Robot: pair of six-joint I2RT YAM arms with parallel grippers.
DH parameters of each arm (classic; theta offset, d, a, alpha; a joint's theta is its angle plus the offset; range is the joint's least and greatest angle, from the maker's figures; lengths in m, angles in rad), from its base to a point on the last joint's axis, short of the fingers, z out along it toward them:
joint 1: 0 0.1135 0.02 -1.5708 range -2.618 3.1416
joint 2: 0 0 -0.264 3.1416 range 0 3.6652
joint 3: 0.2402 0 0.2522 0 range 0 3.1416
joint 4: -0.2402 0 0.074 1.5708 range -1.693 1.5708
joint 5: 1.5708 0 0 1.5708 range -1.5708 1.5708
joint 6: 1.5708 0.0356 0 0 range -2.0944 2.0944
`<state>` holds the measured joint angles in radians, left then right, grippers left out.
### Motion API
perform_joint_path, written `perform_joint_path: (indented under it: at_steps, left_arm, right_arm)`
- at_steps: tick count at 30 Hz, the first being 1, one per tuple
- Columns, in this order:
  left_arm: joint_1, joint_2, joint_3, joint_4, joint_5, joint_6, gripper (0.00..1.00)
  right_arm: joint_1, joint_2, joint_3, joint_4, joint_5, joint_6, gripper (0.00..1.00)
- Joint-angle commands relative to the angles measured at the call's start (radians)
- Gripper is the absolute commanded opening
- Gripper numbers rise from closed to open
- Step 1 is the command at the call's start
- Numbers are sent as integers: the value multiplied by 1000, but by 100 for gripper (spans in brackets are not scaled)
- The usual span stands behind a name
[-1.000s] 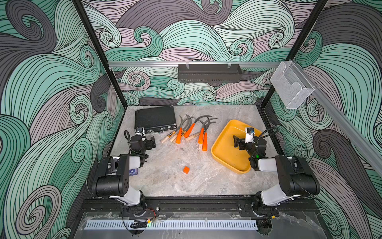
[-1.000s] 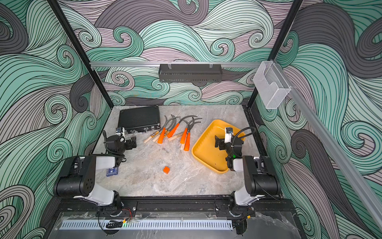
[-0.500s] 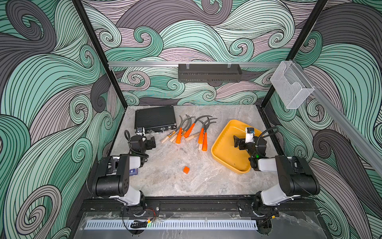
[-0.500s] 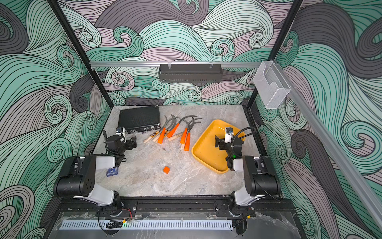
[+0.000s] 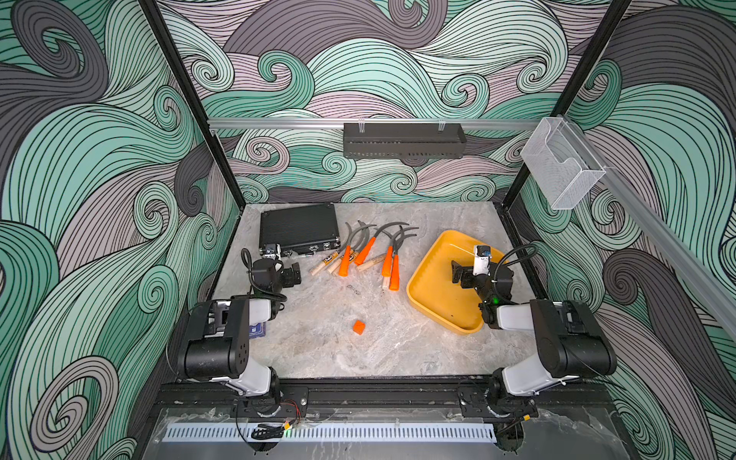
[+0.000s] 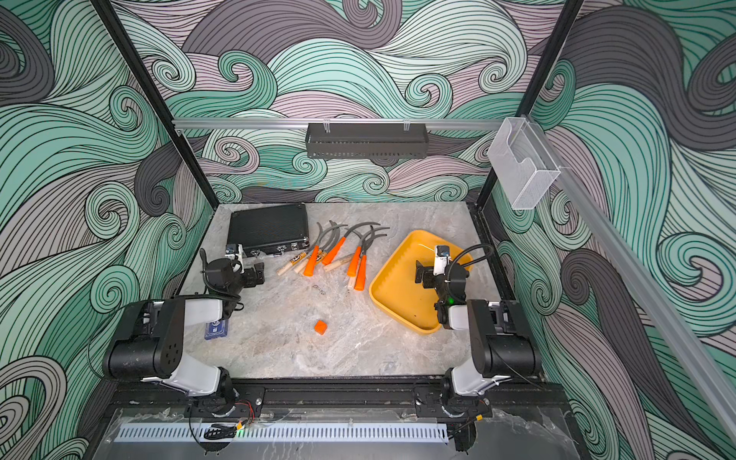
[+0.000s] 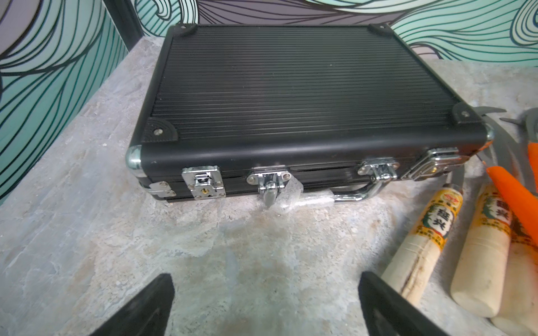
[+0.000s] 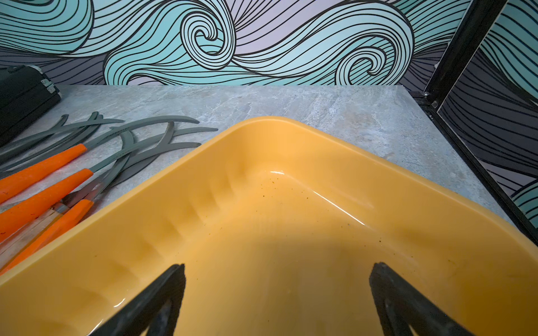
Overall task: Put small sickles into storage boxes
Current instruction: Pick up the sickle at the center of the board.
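Several small sickles [image 5: 366,251] [image 6: 338,255] lie piled on the marble tabletop, with curved grey blades and orange or pale wooden handles. The yellow storage box [image 5: 434,302] [image 6: 394,302] sits to their right, with nothing in it. My left gripper [image 5: 294,275] [image 6: 258,275] hovers open just left of the pile, in front of the black case. In its wrist view the left gripper [image 7: 266,279] is empty, with wooden handles [image 7: 431,232] beside one finger. My right gripper [image 5: 458,275] [image 8: 278,267] hangs open and empty over the box's floor [image 8: 291,221]. The orange handles [image 8: 43,171] lie outside the box wall.
A shut black ribbed case [image 5: 298,227] [image 7: 291,87] lies at the back left, touching the nearest blades. A small orange cube [image 5: 359,327] sits mid-table. A blue card box [image 6: 217,328] lies by the left arm. A clear bin [image 5: 561,163] and black shelf [image 5: 402,139] hang on the walls.
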<state>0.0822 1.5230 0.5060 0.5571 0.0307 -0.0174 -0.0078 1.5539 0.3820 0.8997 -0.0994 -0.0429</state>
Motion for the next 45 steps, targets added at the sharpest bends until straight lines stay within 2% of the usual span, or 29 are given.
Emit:
perform_joint_path:
  at_steps: [1, 5, 8, 11, 14, 17, 19, 21, 25, 28, 33, 35, 38, 40, 42, 45]
  left_arm:
    - [-15, -39, 135, -215, 23, 41, 99]
    - [-19, -60, 180, -332, 8, 81, 99]
    - [-19, -120, 203, -400, -5, 95, 98]
    - [-19, -168, 261, -500, -1, 125, 99]
    - [-19, -181, 378, -664, -9, 134, 99]
    - [-20, -178, 539, -866, -34, 106, 99]
    - [-19, -173, 626, -966, -26, 109, 98]
    - [-19, -171, 693, -1031, 0, 139, 99]
    - [-19, -169, 816, -1144, 44, 174, 99]
    - [-20, -154, 913, -1244, 76, 193, 98]
    - [-19, -128, 1018, -1363, 81, 241, 98]
    - [-19, -114, 1053, -1403, 73, 261, 98]
    - [-19, -76, 1116, -1461, 68, 277, 98]
    - [-19, -55, 1154, -1494, 61, 278, 98]
    - [-19, -35, 1190, -1525, 37, 264, 98]
    - [-19, -26, 1212, -1539, 1, 249, 98]
  right_arm:
    - [2, -42, 47, -93, 59, 26, 99]
    - [4, -119, 66, -193, 97, 37, 99]
    - [5, -239, 102, -333, 139, 56, 99]
    - [9, -343, 219, -607, 125, 112, 99]
    - [9, -362, 419, -980, 132, 295, 99]
    - [12, -303, 603, -1301, -42, 381, 99]
    - [19, -285, 663, -1408, -180, 443, 99]
    - [70, -301, 685, -1454, -273, 485, 99]
    - [205, -393, 677, -1479, -300, 591, 99]
    - [256, -416, 677, -1516, -430, 711, 99]
    - [353, -462, 702, -1603, -502, 781, 99]
    - [387, -458, 714, -1629, -530, 783, 99]
    - [402, -434, 811, -1705, -571, 672, 99]
    - [402, -424, 825, -1640, -688, 670, 99]
    - [402, -423, 789, -1477, -831, 761, 99]
    - [402, -453, 700, -1324, -867, 885, 99]
